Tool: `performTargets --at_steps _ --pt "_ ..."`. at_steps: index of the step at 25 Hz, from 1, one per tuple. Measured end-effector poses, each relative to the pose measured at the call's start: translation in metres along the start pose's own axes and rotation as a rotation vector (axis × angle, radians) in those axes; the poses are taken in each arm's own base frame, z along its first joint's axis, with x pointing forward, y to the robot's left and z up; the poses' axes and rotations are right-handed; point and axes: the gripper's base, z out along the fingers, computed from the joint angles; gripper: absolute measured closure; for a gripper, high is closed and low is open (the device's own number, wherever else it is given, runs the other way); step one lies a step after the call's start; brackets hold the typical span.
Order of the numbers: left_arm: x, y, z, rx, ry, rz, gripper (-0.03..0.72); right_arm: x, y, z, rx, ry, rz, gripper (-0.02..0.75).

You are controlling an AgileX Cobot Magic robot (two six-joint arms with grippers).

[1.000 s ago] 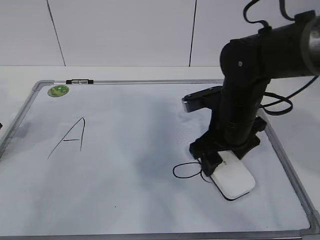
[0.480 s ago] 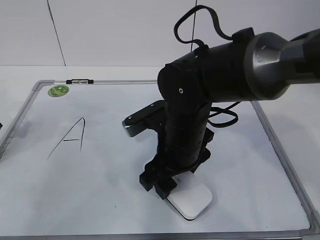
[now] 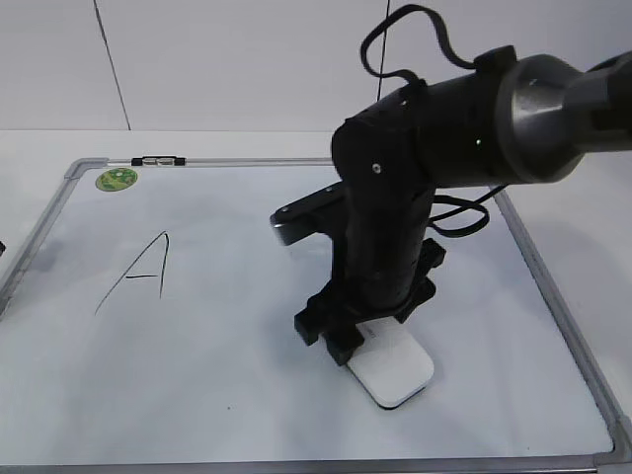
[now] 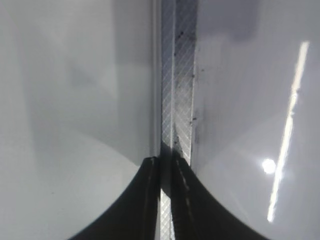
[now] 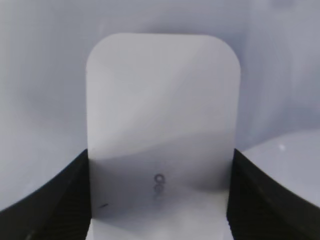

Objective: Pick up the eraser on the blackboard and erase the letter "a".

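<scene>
Hidden or cut off: far end of eraser (image 3: 392,368) covered by right gripper (image 3: 348,339) in exterior view; lower edge of eraser out of frame in right wrist view. Letter "a": whether beneath the eraser or arm cannot be told. Left gripper (image 4: 165,200) visible only in its wrist view as two dark fingers (image 4: 145,200) cut off by the bottom edge. Front corners of blackboard (image 3: 197,395) cropped at the picture's edge; part of its middle masked by the right arm (image 3: 425,168).

Holdings: blackboard lying flat on a white table (image 3: 39,148), bearing the eraser in its lower middle, right of centre, dark underside down against the white surface. Right gripper clamped on the eraser, one black finger (image 5: 50,200) pressed to each long side, white block filling the gap between them. Left gripper fingers close together with only a thin slit between, poised above the ribbed silver frame strip (image 4: 177,90); nothing seen between them.

Writing and labels: capital "A" (image 3: 138,274) in thin black marker on the left half, well apart from the eraser. Round green sticker (image 3: 116,179) at the far left corner, print too small to read. Small grey lettering (image 5: 158,186) on eraser top, apparently "deli", partly cut off. Small dark clip (image 3: 157,159) on the far frame edge.
</scene>
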Motion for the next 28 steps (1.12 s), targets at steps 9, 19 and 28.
performTargets --at_steps 9,19,28 --pt "0.000 0.000 0.000 0.000 0.000 0.000 0.655 0.000 -0.073 0.003 0.037 0.007 0.180 0.193" --pt "0.000 0.000 0.000 0.000 0.001 0.000 0.655 0.012 -0.098 -0.015 0.072 0.042 0.244 0.194" --pt "0.000 0.000 0.000 0.000 0.001 0.001 0.651 0.027 -0.123 -0.059 0.071 -0.027 0.338 0.194"
